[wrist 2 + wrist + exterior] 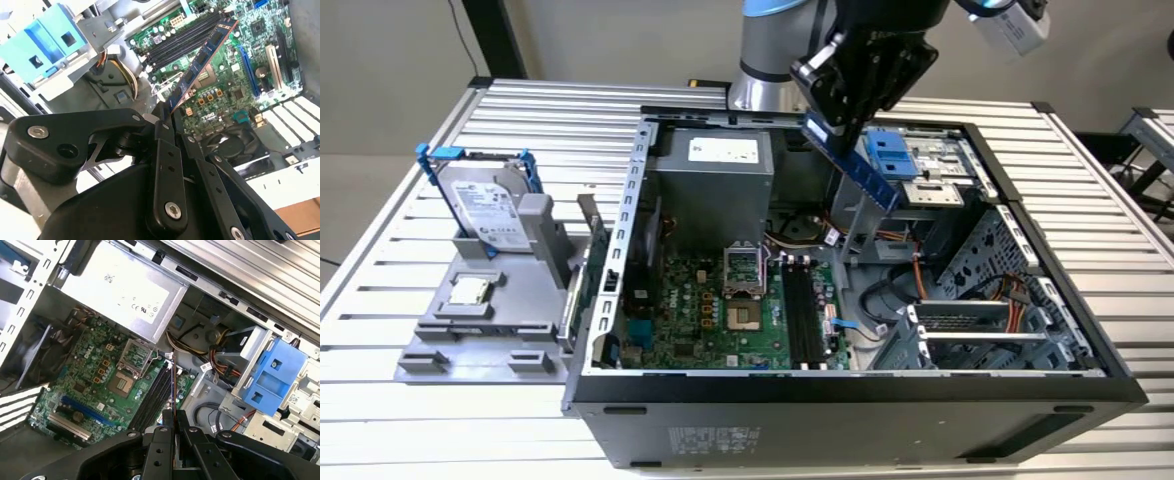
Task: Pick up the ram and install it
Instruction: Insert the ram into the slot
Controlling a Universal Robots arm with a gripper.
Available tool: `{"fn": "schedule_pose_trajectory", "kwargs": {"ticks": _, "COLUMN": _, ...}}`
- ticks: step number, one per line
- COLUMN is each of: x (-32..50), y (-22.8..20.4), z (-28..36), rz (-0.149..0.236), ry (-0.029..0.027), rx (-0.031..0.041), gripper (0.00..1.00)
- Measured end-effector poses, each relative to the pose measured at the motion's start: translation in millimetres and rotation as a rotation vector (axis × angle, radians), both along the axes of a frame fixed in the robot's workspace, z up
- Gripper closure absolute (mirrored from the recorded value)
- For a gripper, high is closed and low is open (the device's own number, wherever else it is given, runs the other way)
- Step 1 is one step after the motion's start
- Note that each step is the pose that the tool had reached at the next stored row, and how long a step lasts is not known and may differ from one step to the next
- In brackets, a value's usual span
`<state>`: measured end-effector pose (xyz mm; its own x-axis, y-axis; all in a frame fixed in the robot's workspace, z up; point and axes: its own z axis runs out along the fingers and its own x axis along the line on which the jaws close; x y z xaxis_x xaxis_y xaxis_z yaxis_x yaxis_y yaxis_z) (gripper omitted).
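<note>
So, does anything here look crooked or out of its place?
Only the ram stands out. The gripper holds it at a slant over the open computer case, and it is not seated in the memory slots. Nothing looks spilled or broken.

Exterior view: bright, even light from above, with a soft sheen on the table (427, 420) slats and only faint shadows. The case (854, 415) interior is darker, deepest behind its front wall. In both wrist views the gripper (162, 114) (172, 412) body reads near black with dull highlights. The power supply (120, 290) face is washed pale and the slats glare white. The ram (202, 62) edge catches light.
</note>
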<state>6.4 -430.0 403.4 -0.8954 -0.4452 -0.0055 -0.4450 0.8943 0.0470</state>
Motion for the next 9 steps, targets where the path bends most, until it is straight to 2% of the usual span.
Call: {"fn": "schedule_pose_trajectory", "kwargs": {"ticks": 9, "x": 0.0, "y": 0.0, "z": -0.3, "rz": -0.113, "ry": 0.0000, "rx": -0.0001, "gripper": 1.00}}
